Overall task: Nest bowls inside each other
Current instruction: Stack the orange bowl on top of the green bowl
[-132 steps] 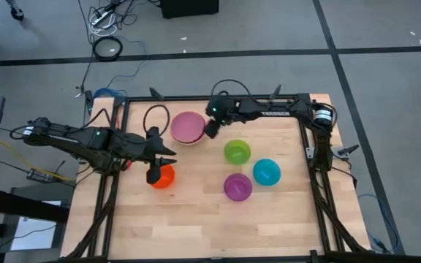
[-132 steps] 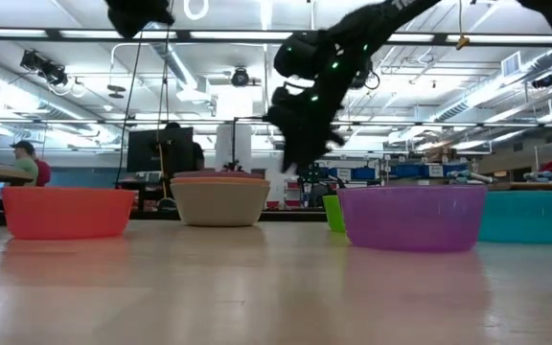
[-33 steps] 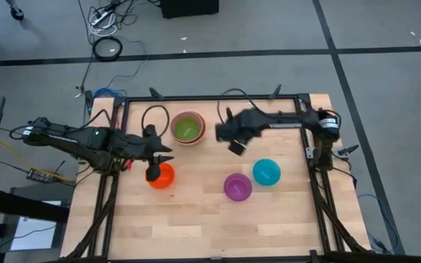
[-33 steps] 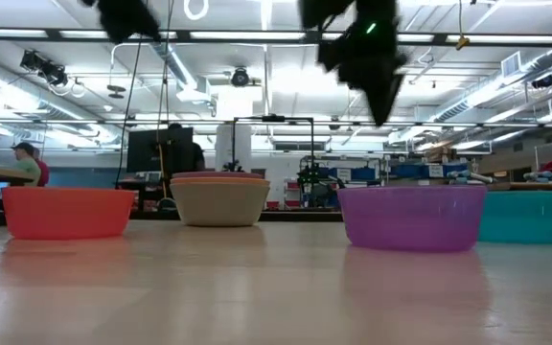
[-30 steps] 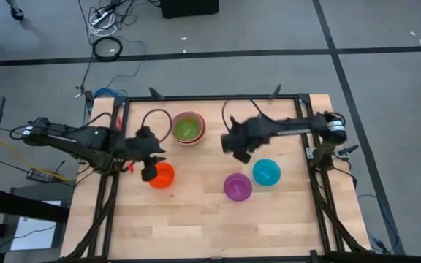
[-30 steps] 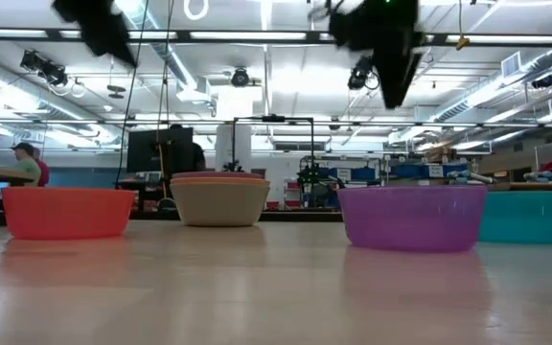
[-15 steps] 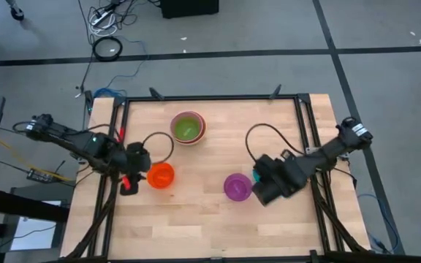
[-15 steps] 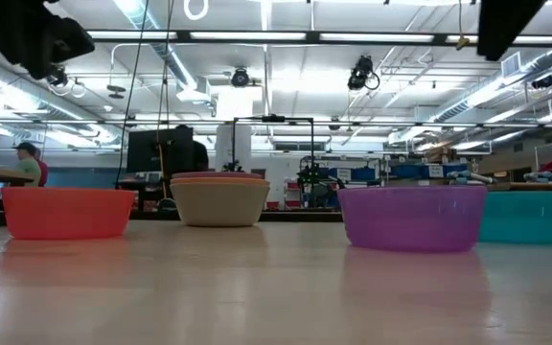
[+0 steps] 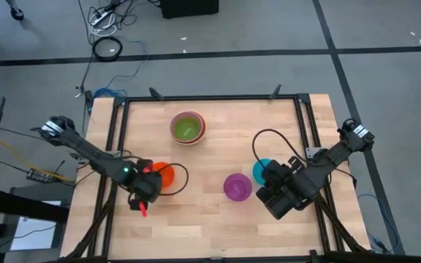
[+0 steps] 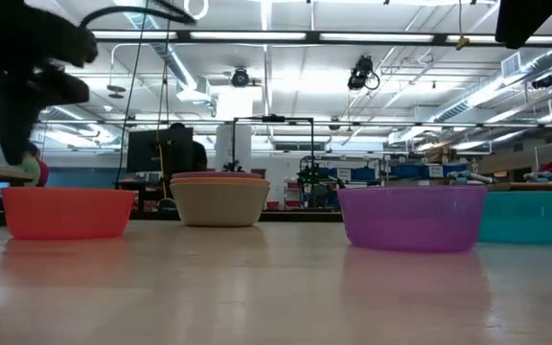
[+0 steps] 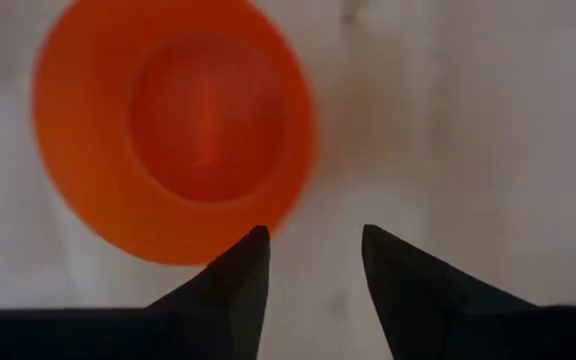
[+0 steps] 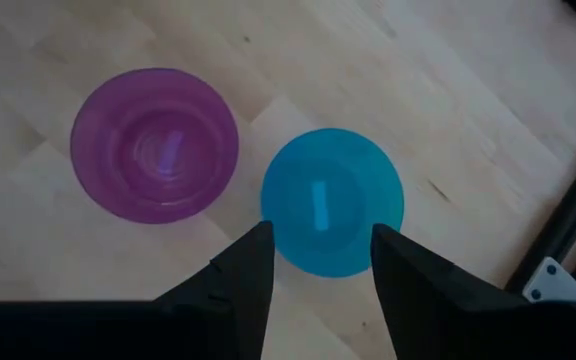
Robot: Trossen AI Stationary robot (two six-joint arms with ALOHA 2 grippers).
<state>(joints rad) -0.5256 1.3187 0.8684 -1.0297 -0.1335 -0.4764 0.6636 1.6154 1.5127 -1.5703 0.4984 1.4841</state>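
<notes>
A stack of nested bowls (image 9: 187, 128), green innermost, stands at the far middle; the low view shows its pale outer bowl (image 10: 220, 201). The orange bowl (image 9: 165, 172) stands alone at the left, upright on its base. My left gripper (image 11: 311, 238) is open, pointing down, just above the orange bowl's (image 11: 173, 130) near rim. The purple bowl (image 12: 155, 145) and blue bowl (image 12: 332, 200) stand side by side at the near right. My right gripper (image 12: 313, 240) hovers open, slanting down over the blue bowl's near edge.
A black metal frame (image 9: 302, 128) borders the wooden table top (image 9: 196, 226). Bare wood stretches along the near edge and between the orange and purple bowls. Cables loop from both arms above the table. Beyond the table a person sits at a desk (image 10: 29, 158).
My left gripper has moved toward the table's near edge and come down beside the orange bowl, turning as it went. My right gripper has swung from beside the far stack to the near right, above the blue bowl. The green bowl has moved from the middle of the table into the far stack; no other bowl has moved.
</notes>
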